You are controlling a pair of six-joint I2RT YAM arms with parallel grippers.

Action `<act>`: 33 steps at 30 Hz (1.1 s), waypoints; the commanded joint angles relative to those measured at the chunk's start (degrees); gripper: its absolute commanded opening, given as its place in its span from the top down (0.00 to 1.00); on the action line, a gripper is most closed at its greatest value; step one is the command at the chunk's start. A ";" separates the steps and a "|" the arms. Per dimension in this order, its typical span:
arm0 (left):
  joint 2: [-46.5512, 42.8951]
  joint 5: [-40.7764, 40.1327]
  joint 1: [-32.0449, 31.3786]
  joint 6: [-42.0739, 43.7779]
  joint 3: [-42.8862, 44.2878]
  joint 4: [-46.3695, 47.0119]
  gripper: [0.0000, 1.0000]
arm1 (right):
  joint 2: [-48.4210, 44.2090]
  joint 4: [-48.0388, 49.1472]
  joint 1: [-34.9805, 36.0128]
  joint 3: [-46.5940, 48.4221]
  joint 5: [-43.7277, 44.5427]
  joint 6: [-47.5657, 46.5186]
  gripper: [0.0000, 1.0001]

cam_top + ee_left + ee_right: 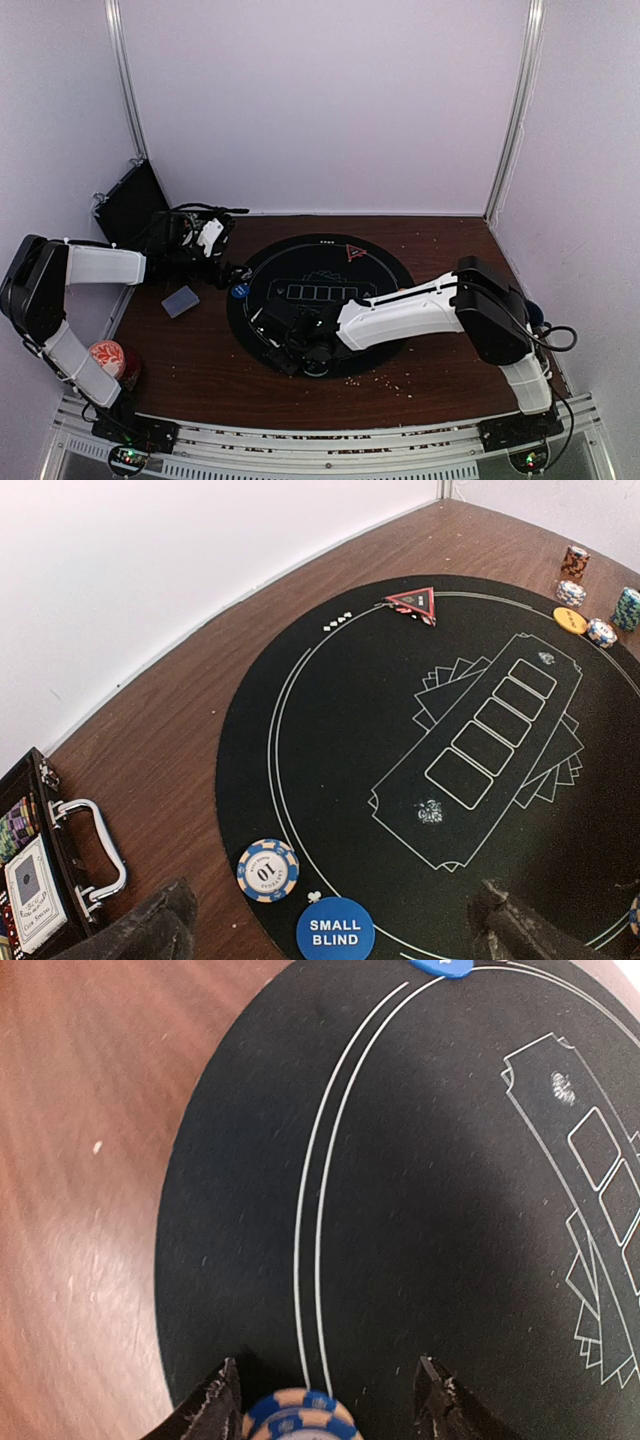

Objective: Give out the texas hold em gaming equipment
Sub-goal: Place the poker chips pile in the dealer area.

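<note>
A blue and white poker chip [268, 870] marked 10 lies on the rim of the round black mat [385, 270], beside the blue SMALL BLIND button [335, 930]. My left gripper [335, 895] hangs open above both, touching neither. A red triangle marker [414, 602] sits at the mat's far edge. An orange button [570, 620] and several small chip stacks [601, 632] stand at the right rim. My right gripper [328, 1385] stands open over a blue and cream chip stack [298, 1415] on the mat's double line. The stack is close to the left finger and apart from the right one.
An open black case [55, 850] with a card deck [35, 892] and chips lies at the left by the wall. A grey-blue card deck [181, 301] rests on the wood left of the mat. A red-topped can [108, 358] stands at the near left.
</note>
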 commanded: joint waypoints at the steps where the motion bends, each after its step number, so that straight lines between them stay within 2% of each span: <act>1: -0.25 0.79 0.39 -0.13 -0.24 2.78 0.02 | 3.94 -5.26 -0.32 3.48 4.80 3.68 0.41; 14: -0.26 0.73 0.42 -0.03 -0.24 2.75 0.02 | 1.67 -8.75 -0.34 2.48 1.09 5.92 0.52; 33: 0.11 0.76 0.42 -0.02 -0.07 2.66 0.02 | 0.41 -13.09 0.44 2.28 4.98 5.12 0.53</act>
